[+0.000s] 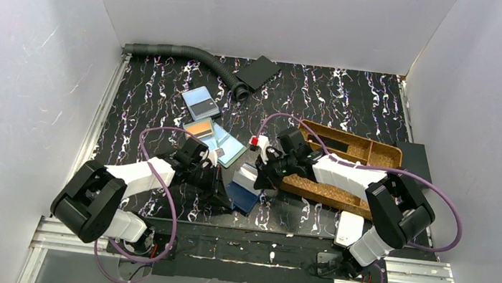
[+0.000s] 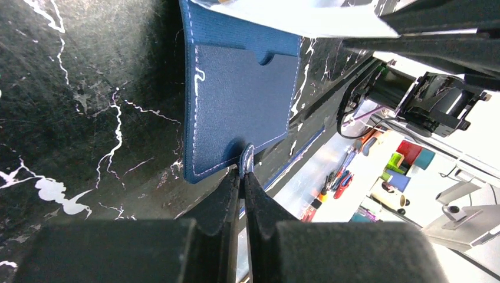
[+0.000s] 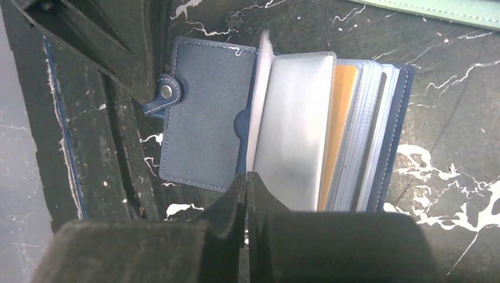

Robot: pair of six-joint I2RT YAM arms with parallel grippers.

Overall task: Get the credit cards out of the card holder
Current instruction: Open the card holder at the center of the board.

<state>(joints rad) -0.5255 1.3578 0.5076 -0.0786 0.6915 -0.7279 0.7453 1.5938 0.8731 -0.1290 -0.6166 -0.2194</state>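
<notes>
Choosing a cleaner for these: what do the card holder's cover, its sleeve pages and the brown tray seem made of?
The card holder: probably leather or faux leather, matte navy, fine grain, stitched edges. The sleeve pages: clear glossy plastic, shiny glare. The tray: likely cork or pressed fibre, speckled brown, matte.

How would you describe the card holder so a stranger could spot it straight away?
On the black marbled table, look just left of the brown cork tray. The card holder is the small navy booklet lying open there, with clear sleeve pages, unlike the light green and light blue ones farther back.
</notes>
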